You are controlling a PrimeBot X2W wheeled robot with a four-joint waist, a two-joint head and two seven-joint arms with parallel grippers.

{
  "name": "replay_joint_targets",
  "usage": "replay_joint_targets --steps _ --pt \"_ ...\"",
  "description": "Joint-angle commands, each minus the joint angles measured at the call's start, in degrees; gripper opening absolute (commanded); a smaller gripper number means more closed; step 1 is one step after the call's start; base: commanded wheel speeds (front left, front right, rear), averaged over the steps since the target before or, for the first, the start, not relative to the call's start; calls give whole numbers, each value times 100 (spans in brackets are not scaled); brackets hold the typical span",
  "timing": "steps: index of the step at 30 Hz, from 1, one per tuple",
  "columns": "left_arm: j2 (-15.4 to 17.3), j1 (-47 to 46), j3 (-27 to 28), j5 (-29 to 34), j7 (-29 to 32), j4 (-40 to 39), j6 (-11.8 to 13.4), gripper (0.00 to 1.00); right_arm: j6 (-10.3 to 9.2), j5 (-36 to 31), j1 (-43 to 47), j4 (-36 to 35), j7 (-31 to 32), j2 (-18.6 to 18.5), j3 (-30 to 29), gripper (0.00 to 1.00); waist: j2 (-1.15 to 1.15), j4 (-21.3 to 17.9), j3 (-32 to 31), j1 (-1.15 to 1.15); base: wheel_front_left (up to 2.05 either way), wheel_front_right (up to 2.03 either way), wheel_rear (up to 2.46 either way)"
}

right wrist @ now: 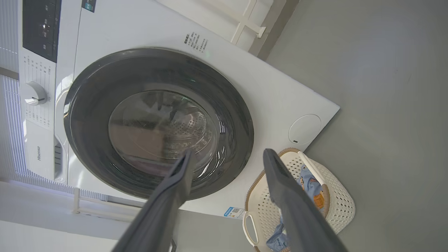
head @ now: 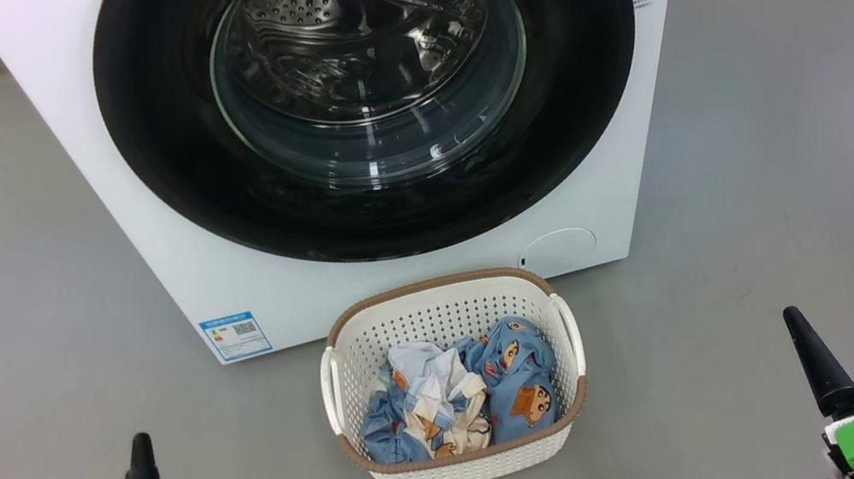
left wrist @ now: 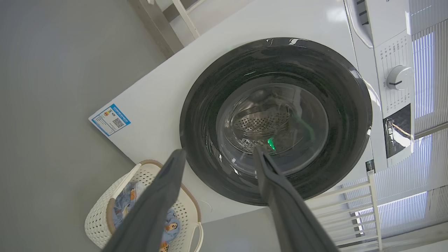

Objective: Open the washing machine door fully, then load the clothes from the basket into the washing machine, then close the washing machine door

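door [head: 389,220]: glossy black ring, shut | clothes [head: 453,395]: blue cartoon print, in basket [head: 438,303] | left claw [left wrist: 219,150], right claw [right wrist: 228,152]: spread, empty

Smooth grey floor [head: 12,300], matte, uniform in colour. Directly on it: white washing machine [head: 246,296], standing upright with front face forward; cream perforated basket [head: 440,319] with brown rim, upright, just in front of the machine's lower edge, roughly centred on its front.
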Motion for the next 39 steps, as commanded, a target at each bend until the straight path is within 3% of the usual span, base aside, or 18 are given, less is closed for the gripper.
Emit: replay_joint_targets --steps 1,13,39 --pt "106 -223 76 264 -68 -208 -30 100 3 -266 -303 -134 -75 -73 47 100 0 2 -4 -1 0 0 0" --pt "168 -208 -42 1672 -270 -326 -37 100 4 -1629 -376 -115 -276 -64 99 100 0 7 -29 -1 0 0 0" --pt "308 -253 -346 3886 -691 -297 8 100 6 -3928 -552 165 -695 -108 271 100 0 29 -39 -1 0 0 0"
